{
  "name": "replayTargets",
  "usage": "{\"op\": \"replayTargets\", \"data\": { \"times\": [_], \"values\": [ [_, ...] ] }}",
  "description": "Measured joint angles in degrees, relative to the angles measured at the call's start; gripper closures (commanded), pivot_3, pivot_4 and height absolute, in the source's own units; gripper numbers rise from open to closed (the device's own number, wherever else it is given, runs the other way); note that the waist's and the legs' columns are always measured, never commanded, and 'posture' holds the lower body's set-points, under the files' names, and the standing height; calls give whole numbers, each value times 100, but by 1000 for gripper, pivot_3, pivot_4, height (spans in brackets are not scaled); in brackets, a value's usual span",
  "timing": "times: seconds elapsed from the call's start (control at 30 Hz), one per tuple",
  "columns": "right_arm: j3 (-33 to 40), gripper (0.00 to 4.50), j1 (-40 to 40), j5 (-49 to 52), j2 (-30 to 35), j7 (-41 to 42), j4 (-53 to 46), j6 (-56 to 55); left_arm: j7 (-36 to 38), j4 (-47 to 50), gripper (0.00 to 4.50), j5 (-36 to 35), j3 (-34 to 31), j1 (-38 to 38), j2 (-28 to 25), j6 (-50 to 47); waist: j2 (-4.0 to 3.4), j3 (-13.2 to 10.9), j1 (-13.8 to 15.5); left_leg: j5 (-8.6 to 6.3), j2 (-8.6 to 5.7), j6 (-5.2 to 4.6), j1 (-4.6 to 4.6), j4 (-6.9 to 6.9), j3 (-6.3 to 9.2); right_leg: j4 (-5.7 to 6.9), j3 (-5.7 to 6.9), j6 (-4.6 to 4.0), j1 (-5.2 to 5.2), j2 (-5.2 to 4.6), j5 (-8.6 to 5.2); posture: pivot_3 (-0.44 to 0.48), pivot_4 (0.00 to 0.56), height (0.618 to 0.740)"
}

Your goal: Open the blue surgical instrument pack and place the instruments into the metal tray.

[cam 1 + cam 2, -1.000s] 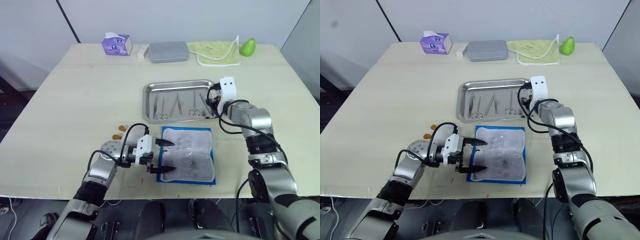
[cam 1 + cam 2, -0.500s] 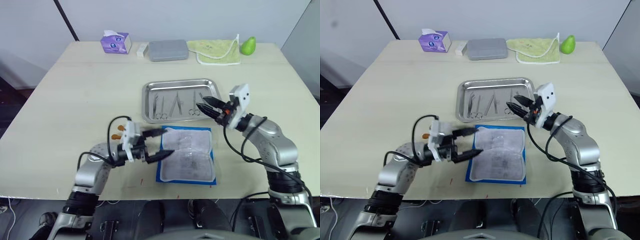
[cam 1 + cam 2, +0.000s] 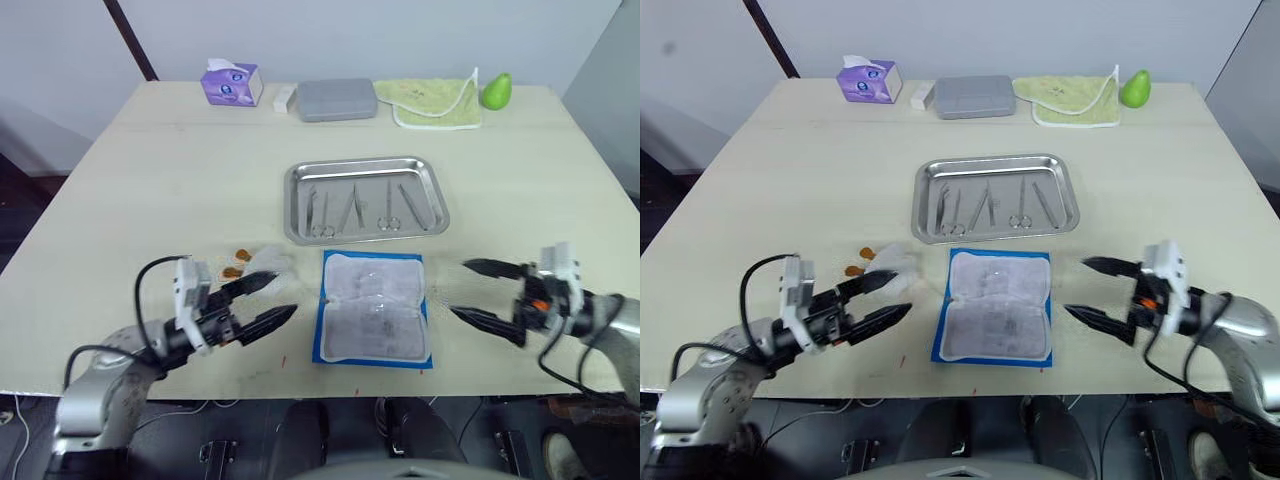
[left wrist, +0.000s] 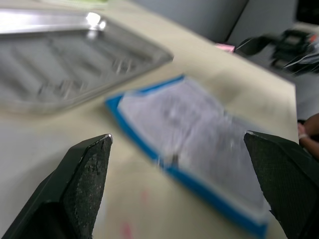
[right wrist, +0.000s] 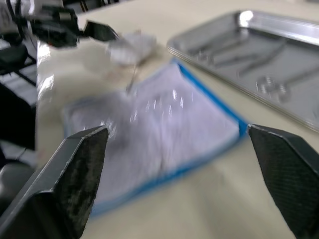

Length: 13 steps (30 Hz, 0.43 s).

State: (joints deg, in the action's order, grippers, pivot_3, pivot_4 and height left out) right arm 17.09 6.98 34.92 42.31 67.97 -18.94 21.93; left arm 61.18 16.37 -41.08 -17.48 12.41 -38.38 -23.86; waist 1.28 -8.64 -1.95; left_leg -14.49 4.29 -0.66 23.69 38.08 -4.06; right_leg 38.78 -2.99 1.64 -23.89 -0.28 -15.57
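The blue surgical instrument pack lies unfolded flat on the table, whitish lining up, with a blue edge. Just beyond it sits the metal tray, holding several thin steel instruments laid side by side. My left gripper hovers open to the left of the pack, empty and clear of it. To the pack's right, my right gripper is also open and empty. The left wrist view looks across the pack toward the tray. The right wrist view shows the pack and the tray.
A small crumpled white item with orange bits beside it lies by the left fingertips. Along the far edge stand a purple tissue box, a grey hard case, a green cloth and a green pear-shaped object.
The right gripper left the tray, swung back to the pack's right side and opened wide. The left gripper drew back leftward off the pack, still open.
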Motion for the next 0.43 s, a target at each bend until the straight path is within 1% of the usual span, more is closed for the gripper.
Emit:
{"op": "replayTargets", "data": {
  "times": [0.07,0.13,0.17,0.27,0.43],
  "values": [
    [430,77,390,64,87,237,50,-206,62,1,0,-38,-255,263,-53,13,3,-2,3,0,0,0,-4,2,1,2,1,3,1,0,-2,0,150,740],
    [681,77,633,100,143,363,141,-313,111,-7,0,-42,-403,463,-90,36,4,-4,1,0,1,0,-12,8,1,4,-1,-1,8,0,-21,0,150,740],
    [916,77,893,98,186,464,224,-424,129,-46,0,32,-515,634,-125,115,4,-4,4,0,1,0,-15,11,1,5,-2,-1,11,-1,-22,0,150,740],
    [1119,77,1144,96,198,584,331,-565,136,-221,0,184,-609,797,-145,259,6,-4,4,0,1,0,-22,11,2,4,-4,-1,16,-3,-22,0,150,740],
    [1295,77,1370,97,183,588,381,-722,-150,-258,0,409,-678,876,-144,271,9,-6,9,0,2,1,-21,11,3,4,-5,-7,16,-8,-19,0,150,740]
  ]
}}
